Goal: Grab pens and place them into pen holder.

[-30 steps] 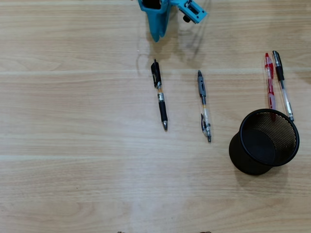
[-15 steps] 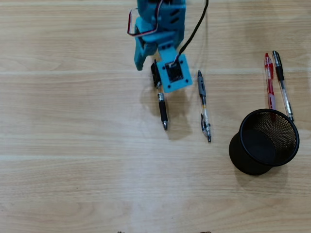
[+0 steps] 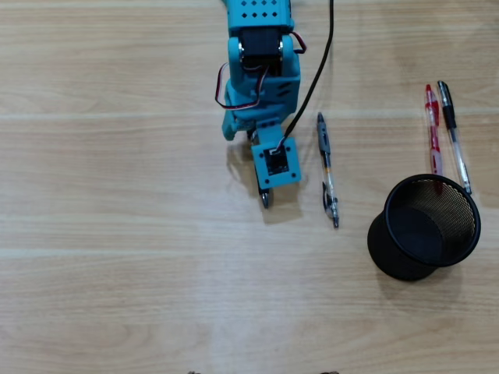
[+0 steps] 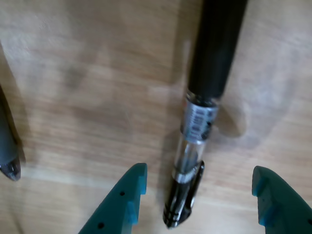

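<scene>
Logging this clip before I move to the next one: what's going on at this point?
A blue arm has its end effector lowered, jaws open, straddling a pen with a clear barrel lying on the wooden table; it is not gripped yet. In the overhead view another clear pen lies beside the arm, and a red pen and a clear pen with a dark end lie by the empty black mesh holder.

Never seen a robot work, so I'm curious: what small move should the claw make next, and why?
Probably lower slightly and close. In the wrist view the gripper is open, with a pen lying on the table between its fingers, a gap on either side.
</scene>
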